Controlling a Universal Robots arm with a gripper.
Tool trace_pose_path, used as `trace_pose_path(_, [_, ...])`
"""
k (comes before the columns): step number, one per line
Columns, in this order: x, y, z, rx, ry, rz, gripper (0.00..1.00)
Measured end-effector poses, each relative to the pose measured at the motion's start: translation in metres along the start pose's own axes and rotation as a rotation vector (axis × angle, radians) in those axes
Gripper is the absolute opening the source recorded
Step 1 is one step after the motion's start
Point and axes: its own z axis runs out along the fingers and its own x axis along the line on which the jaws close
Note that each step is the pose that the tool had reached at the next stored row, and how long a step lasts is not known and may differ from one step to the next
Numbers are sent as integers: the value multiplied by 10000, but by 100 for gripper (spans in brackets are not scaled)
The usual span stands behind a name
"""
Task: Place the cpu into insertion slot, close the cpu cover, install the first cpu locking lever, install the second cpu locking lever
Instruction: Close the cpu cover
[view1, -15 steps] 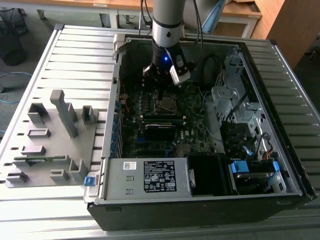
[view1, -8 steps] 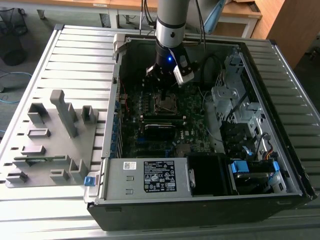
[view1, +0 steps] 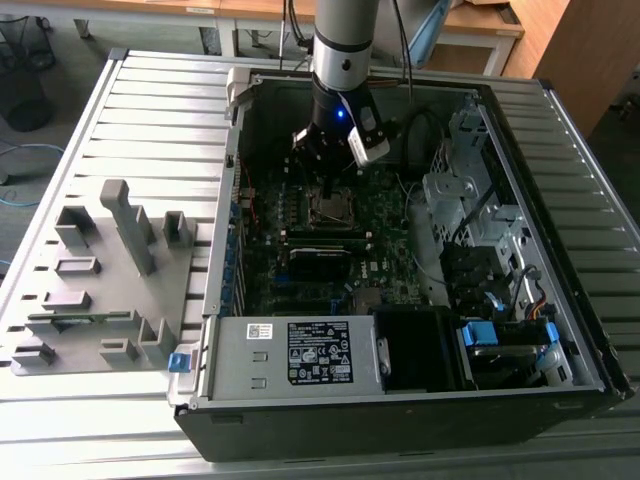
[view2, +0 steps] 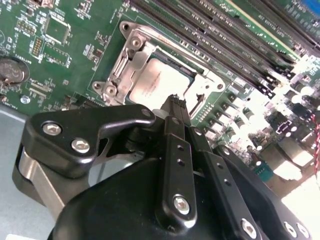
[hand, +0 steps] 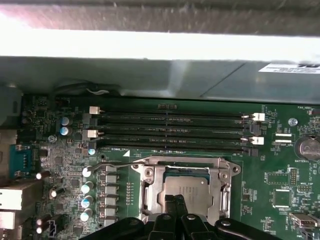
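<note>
The cpu (view2: 155, 86) (hand: 189, 191) lies flat in its socket on the green motherboard (view2: 65, 55), its dull silver top showing. The cpu cover (view2: 131, 56) (hand: 150, 181), a silvery frame, lies down around it. A thin wire locking lever (hand: 112, 164) runs along one side of the socket. My gripper (view2: 175, 102) (hand: 175, 201) is shut with nothing in it, its tips just above the near edge of the cpu. In the exterior view my gripper (view1: 330, 187) hangs over the socket (view1: 334, 207) inside the open computer case.
Black memory slots (hand: 175, 131) run beside the socket. A long black module (view1: 320, 262) and the power supply (view1: 300, 355) sit nearer the case front. Metal drive bays (view1: 465, 195) fill the exterior view's right. A grey fixture tray (view1: 100, 270) lies outside on the left.
</note>
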Motion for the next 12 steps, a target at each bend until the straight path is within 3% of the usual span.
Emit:
trace_pose_path(5, [-6, 0, -19, -1, -1, -2, 10])
trace_pose_path(12, [-107, -2, -19, 0, 2, 3, 10])
